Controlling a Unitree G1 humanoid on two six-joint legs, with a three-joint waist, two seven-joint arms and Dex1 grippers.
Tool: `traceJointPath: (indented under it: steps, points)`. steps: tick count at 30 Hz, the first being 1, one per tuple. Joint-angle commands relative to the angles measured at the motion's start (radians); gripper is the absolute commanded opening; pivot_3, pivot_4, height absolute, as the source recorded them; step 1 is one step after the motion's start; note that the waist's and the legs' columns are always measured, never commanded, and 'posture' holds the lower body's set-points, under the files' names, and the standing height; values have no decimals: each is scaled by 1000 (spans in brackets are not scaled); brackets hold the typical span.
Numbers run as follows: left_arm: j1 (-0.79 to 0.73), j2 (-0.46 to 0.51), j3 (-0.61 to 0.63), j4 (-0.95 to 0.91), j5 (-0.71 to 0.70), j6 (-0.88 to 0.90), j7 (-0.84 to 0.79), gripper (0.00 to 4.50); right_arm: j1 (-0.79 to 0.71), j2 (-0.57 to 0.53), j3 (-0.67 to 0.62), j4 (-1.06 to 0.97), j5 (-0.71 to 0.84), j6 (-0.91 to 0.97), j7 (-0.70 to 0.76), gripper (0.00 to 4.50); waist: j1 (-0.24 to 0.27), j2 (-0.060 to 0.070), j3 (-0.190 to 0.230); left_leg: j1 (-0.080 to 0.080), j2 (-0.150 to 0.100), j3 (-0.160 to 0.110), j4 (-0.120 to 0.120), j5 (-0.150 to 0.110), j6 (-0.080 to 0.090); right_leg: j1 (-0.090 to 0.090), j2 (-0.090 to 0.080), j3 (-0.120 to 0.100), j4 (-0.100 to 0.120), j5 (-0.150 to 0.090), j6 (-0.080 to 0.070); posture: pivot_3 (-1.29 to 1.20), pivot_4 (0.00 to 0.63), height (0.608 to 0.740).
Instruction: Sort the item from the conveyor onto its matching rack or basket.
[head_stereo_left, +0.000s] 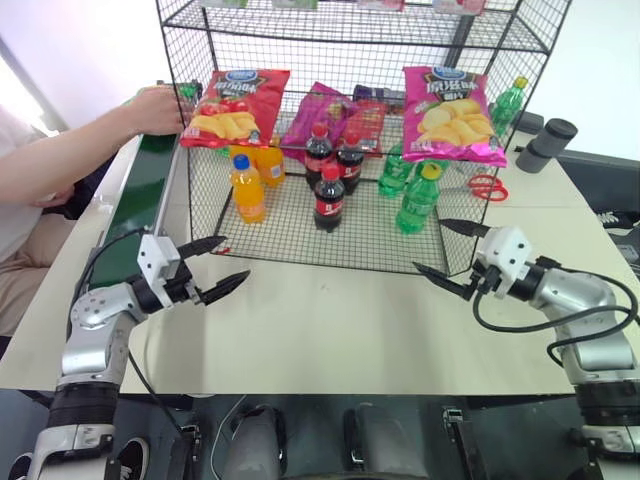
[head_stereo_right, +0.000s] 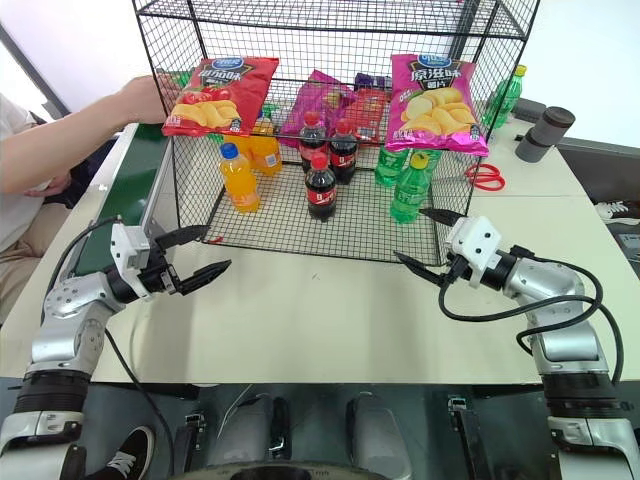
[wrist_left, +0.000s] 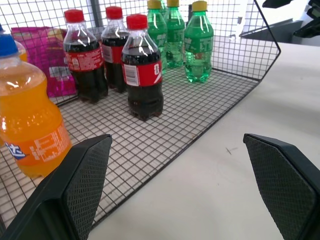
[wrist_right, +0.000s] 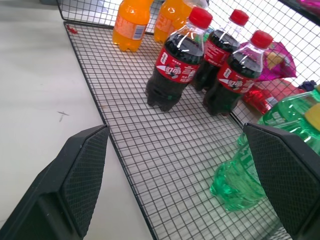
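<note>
The conveyor (head_stereo_left: 143, 192) runs along the table's left side. A person's hand (head_stereo_left: 158, 108) reaches over its far end. At the fingertips a piece of green packet (head_stereo_left: 190, 92) shows, mostly hidden behind the wire and a red bag; I cannot tell if it is the item. The black wire rack (head_stereo_left: 200, 30) stands at the middle back. My left gripper (head_stereo_left: 236, 257) hovers open and empty above the table, near the rack's front left corner. Near the front right corner, my right gripper (head_stereo_left: 428, 244) is also open and empty.
The rack's lowest tier holds orange bottles (head_stereo_left: 247, 188), cola bottles (head_stereo_left: 329, 197) and green bottles (head_stereo_left: 418, 198). A red bag and a pink bag (head_stereo_left: 452, 112) hang above them, and a purple bag sits behind them. Red scissors (head_stereo_left: 487, 186) and a black cylinder (head_stereo_left: 548, 142) lie at the right.
</note>
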Motion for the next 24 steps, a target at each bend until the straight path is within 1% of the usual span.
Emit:
traceJointPath:
  steps: [1, 17, 21, 24]
  points:
    - [1, 17, 30, -35, -15, -10, 3, 4500, -15, -2, -3, -23, 6, -11, 5, 4469, 0, 0, 0, 0, 0, 0, 0, 0, 0, 0, 0, 0, 0, 0, 0, 0, 150, 740]
    - [39, 20, 40, -65, -13, -26, 52, 4500, -38, 19, 25, -47, 12, 18, -8, 4469, 0, 0, 0, 0, 0, 0, 0, 0, 0, 0, 0, 0, 0, 0, 0, 0, 150, 740]
    - [69, 29, 59, -108, -19, -12, 80, 4500, -83, 69, 70, -103, 34, 98, -22, 4469, -7, 0, 0, 0, 1, 0, 0, 0, 0, -1, 0, 0, 1, 0, 0, 0, 150, 740]
    - [125, 22, 88, -163, -11, -12, 133, 4500, -134, 150, 133, -128, 39, 155, -53, 4469, -9, 0, 0, 0, 2, -1, 0, 0, 0, -1, 1, 0, 1, 0, 0, 0, 150, 740]
